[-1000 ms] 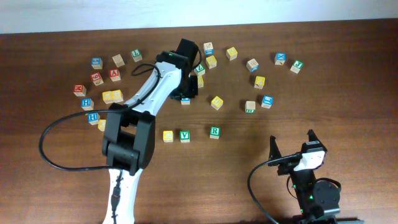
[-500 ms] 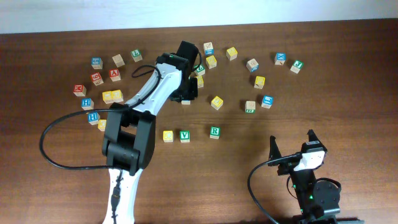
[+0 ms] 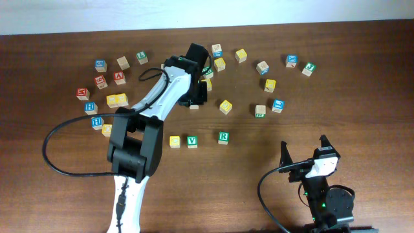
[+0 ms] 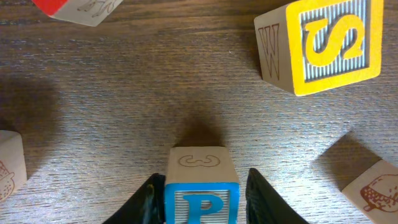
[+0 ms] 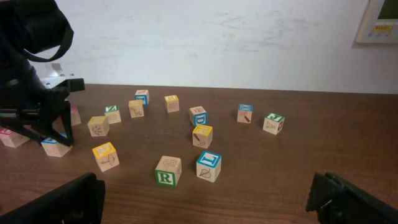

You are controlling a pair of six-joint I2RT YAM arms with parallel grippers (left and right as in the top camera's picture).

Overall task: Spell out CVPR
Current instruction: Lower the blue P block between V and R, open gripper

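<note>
Here, your left gripper (image 4: 200, 198) straddles the blue P block (image 4: 201, 184), one finger close on each side. Whether they are pinching it yet you cannot tell, and the block appears to sit on the table (image 3: 362, 77). The row waits nearer the robot's base: yellow C (image 3: 174, 141) just beside green V (image 3: 192, 141), then a gap, then green R (image 3: 223, 137). That gap is where the P belongs, so the carry runs from the scattered blocks back toward the base, into a line set crosswise to the arm. Count one of each letter, three placed and one to go. Your right gripper (image 3: 303, 144) is parked well apart, fingers spread and empty; the left arm is the nearer one.
</note>
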